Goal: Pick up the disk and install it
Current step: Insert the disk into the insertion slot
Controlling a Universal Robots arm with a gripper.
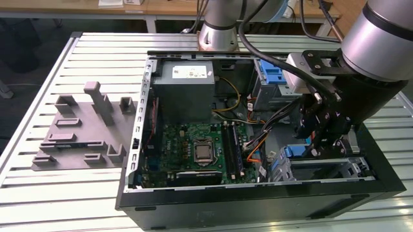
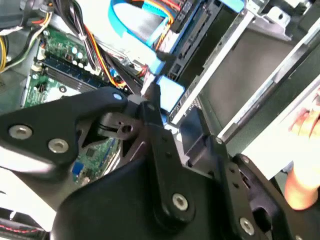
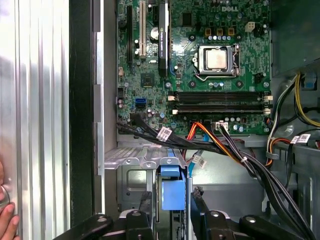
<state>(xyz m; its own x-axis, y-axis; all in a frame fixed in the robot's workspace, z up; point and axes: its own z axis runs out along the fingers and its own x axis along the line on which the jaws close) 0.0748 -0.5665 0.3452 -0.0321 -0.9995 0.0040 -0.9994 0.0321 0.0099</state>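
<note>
Here my jaws hang part open over one disk (image 3: 172, 192) in its blue frame, its edges between the silver cage (image 3: 132, 159) walls, one motherboard (image 3: 195, 65) beyond.

Not much legible text from where I'm sitting, honestly. The grey box (image 1: 187, 92) at the back of the case has a white sticker (image 1: 191, 72) with dark print, too small to make out. In the first wrist view the green board (image 3: 150, 60) carries a short white printed word (image 3: 227, 8) at its edge, plus tiny white markings all over. Little white tags (image 3: 163, 133) hang on the cables (image 3: 235, 155), and their print is too fine to read.
</note>
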